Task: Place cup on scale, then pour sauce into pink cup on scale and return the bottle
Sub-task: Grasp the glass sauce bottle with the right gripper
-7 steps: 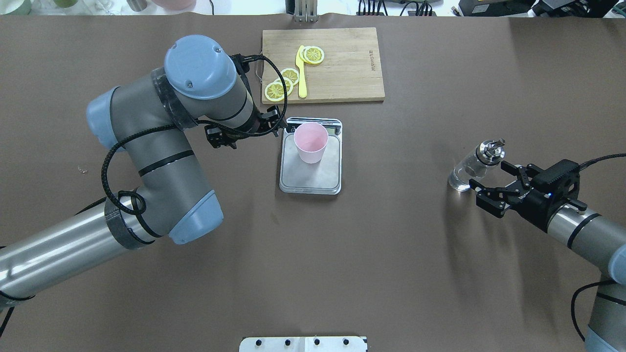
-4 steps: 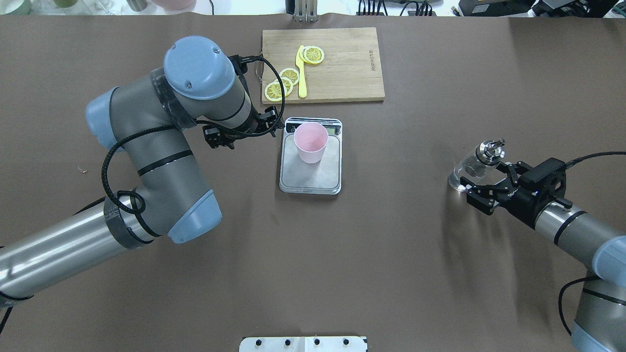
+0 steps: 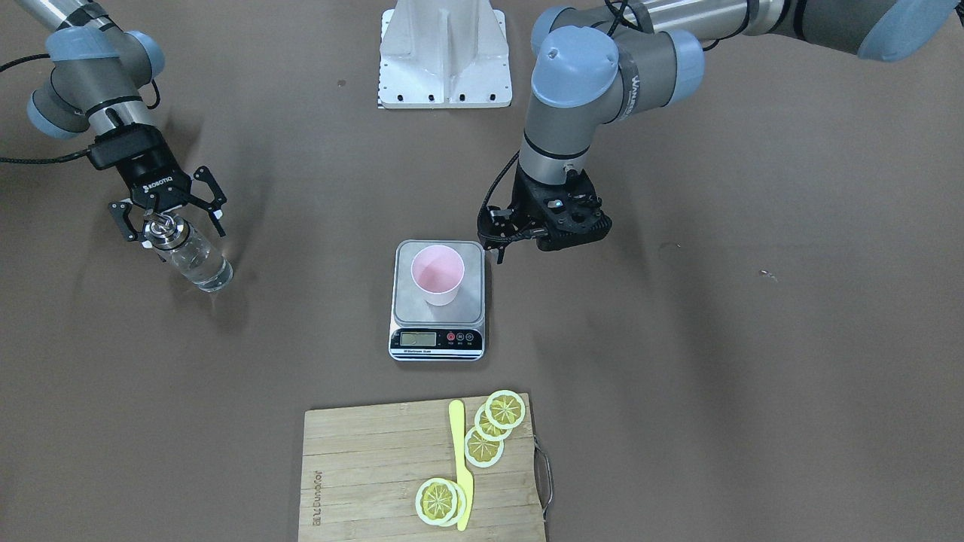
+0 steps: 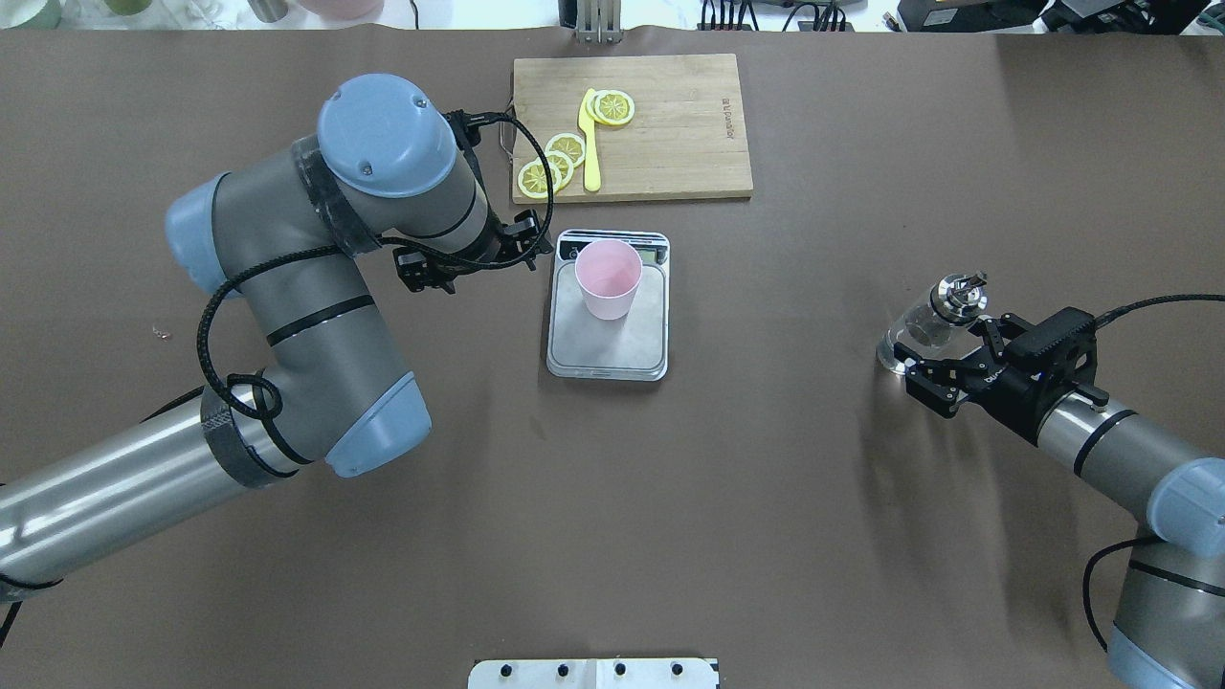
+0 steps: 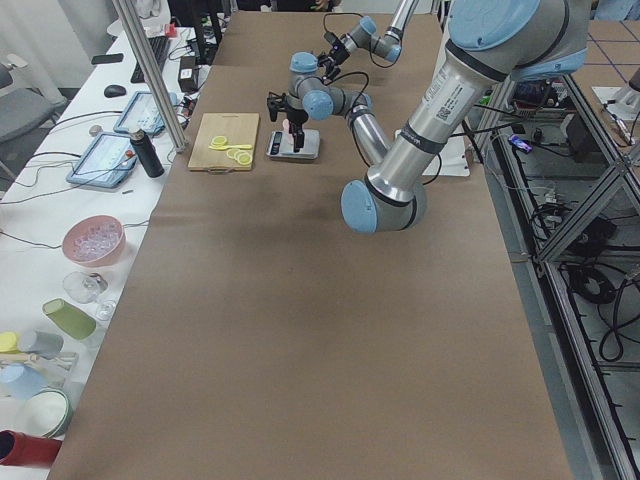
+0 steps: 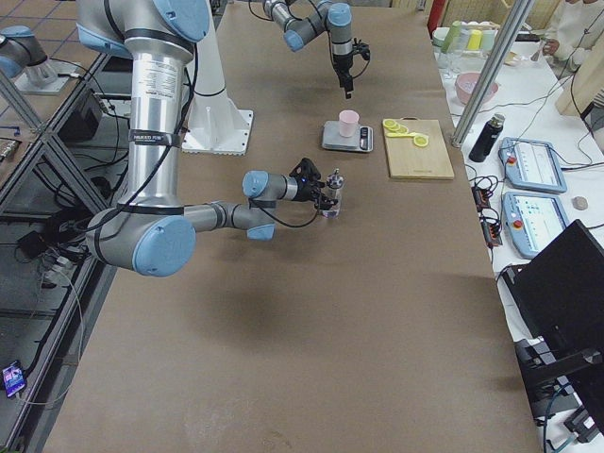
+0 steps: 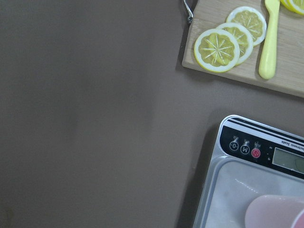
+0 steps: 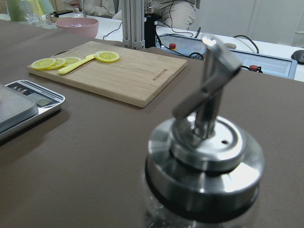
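Note:
The pink cup (image 4: 608, 277) stands upright on the steel scale (image 4: 612, 346) at mid-table; it also shows in the front view (image 3: 437, 275) and at the corner of the left wrist view (image 7: 273, 211). The clear glass bottle (image 4: 921, 332) with its metal pour spout (image 8: 204, 156) stands on the table at the right, with clear liquid inside. My right gripper (image 4: 946, 346) is open, its fingers either side of the bottle's upper part (image 3: 192, 260). My left gripper (image 4: 476, 254) hangs just left of the scale, apart from the cup, apparently open and empty.
A wooden cutting board (image 4: 670, 124) with lemon slices (image 4: 550, 167) and a yellow knife (image 4: 590, 144) lies just behind the scale. The robot's white base plate (image 4: 593, 673) is at the table's near edge. Clutter lines the far edge.
My right gripper has moved forward to the bottle and now straddles it, still open. My left gripper has stayed essentially where it was. Cup and bottle have not moved.

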### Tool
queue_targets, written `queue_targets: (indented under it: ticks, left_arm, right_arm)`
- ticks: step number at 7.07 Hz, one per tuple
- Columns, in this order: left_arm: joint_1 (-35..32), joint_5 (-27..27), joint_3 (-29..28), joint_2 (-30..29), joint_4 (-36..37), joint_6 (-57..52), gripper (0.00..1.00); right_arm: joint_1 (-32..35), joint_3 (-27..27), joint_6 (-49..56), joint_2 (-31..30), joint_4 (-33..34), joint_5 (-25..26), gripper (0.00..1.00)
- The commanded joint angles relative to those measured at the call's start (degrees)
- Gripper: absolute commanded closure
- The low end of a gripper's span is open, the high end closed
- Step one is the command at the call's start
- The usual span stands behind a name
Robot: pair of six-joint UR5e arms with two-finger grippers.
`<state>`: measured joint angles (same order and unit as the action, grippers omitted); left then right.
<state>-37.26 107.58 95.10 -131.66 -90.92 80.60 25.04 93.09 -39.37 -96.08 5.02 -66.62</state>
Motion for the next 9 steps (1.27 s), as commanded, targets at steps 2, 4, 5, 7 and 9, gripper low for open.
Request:
queue_targets:
  ticks: [2,4,5,7,9]
  left_arm:
    - [0.1,0.0,0.0,0.0,0.0,0.0,0.01]
    - [0.0,0.0,0.0,0.1,0.0,0.0,0.01]
    - [0.0,0.0,0.0,0.1,0.0,0.0,0.01]
    - [0.0,0.0,0.0,0.1,0.0,0.0,0.01]
    - [0.0,0.0,0.0,0.1,0.0,0.0,0.01]
  right_arm:
    - [0.4,-5.2,0.9,1.0,-7.5,0.1,0.12]
    - [0.5,-5.2,0.8,2.1,-7.5,0.2,0.12]
    - [0.5,-5.2,0.8,2.2,-7.3,0.3,0.12]
    - [1.0,-5.2,0.8,2.4,-7.3,0.3,0.13]
    - [1.1,-5.2,0.7,2.6,-7.3,0.3,0.46]
